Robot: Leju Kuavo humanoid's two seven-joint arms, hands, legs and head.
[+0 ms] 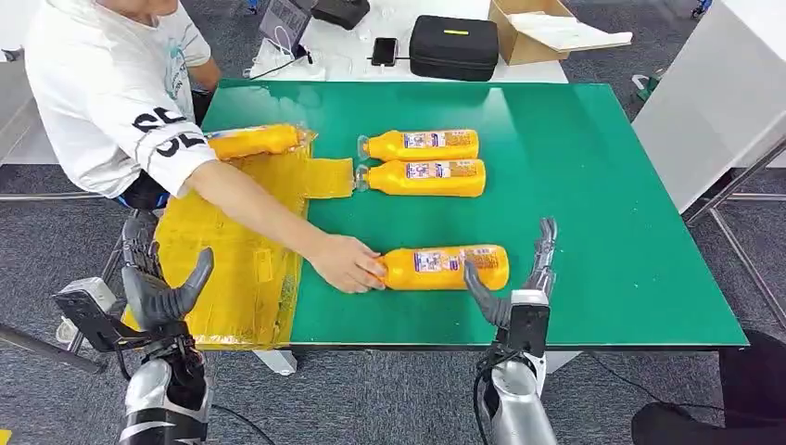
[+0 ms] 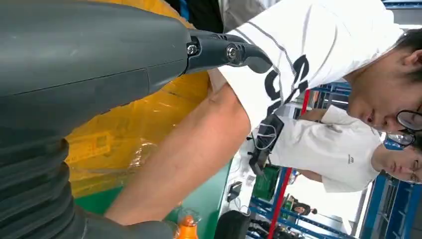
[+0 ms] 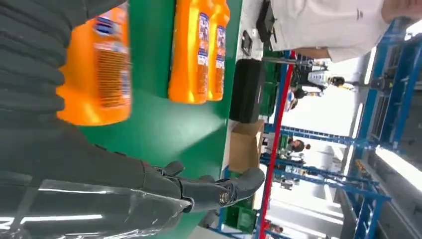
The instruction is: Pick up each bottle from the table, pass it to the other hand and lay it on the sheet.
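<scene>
Three orange bottles lie on the green table [image 1: 602, 185]. The nearest bottle [image 1: 445, 267] [image 3: 99, 64] lies by the front edge, and a person's hand [image 1: 348, 262] holds its cap end. Two more bottles [image 1: 422, 145] [image 1: 424, 177] [image 3: 199, 50] lie side by side further back. A fourth bottle [image 1: 255, 141] rests on the far end of the yellow sheet [image 1: 232, 260] [image 2: 124, 129]. My right hand [image 1: 519, 278] is open just right of and in front of the nearest bottle, thumb near its base. My left hand [image 1: 162, 283] is open over the sheet's near left corner.
A person in a white shirt [image 1: 111, 83] sits at the table's left, arm [image 2: 184, 159] reaching across the sheet. Behind the table lie a black case [image 1: 454, 46], a cardboard box [image 1: 538, 28] and a phone [image 1: 384, 50]. A white panel [image 1: 714, 93] stands at the right.
</scene>
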